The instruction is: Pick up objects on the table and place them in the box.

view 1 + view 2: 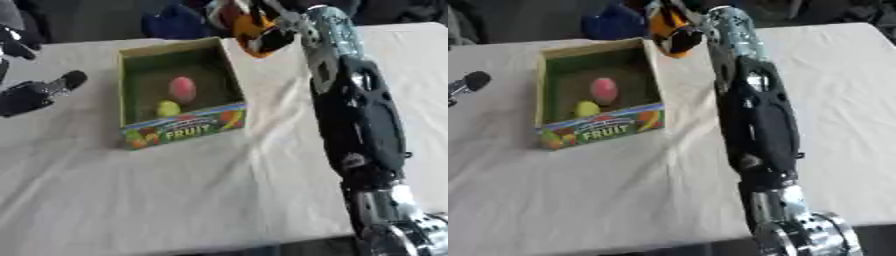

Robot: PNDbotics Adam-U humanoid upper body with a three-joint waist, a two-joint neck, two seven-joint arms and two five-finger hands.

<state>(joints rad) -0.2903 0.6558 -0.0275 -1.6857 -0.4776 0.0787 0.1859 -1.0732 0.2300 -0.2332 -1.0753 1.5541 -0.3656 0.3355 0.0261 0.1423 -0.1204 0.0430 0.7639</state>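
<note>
left eye view: the open green cardboard box printed "fruit" (179,87) stands on the white cloth-covered table (175,190). inside it lie a pink egg-shaped fruit (182,89) and, just nearer the printed front wall, a small yellow-green round fruit (168,108). the robot's right hand (262,25) is just beyond the box's far right corner, fingers curled round an orange and yellow fruit-like object (254,35), which hangs above the cloth and outside the box. the box's opening lies to the left of that hand and a little nearer the robot, so by my judgement the coming move is a short carry leftward over the far wall. the object's long axis cannot be told. the right arm stretches straight forward along the box's right side. the left hand (35,92) rests well left of the box, fingers relaxed and holding nothing.

right eye view: same layout; the right hand grips the object at the box's far right corner, and it looks clearly the farther hand.
</note>
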